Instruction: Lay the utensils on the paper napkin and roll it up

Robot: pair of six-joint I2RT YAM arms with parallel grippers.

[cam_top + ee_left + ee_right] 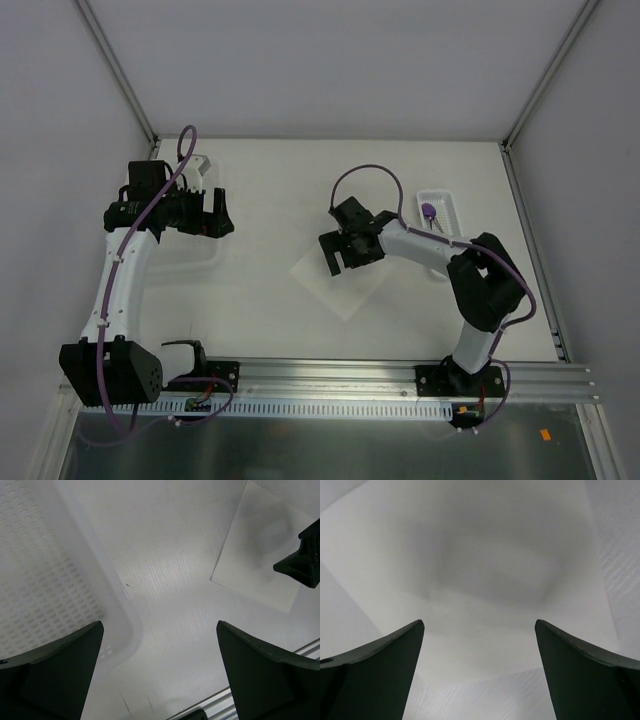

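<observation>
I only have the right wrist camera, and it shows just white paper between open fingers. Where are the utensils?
Observer: None show on the paper napkin. In the top view, a small white tray at the far right holds a purple-ended item. It's too small to tell if utensils lie there.
Operator: Where is the other arm?
Observer: The left gripper hangs open on the left side, over a white perforated basket.
Operator: Is anything in that basket?
Observer: The part its wrist camera shows is bare.
</observation>
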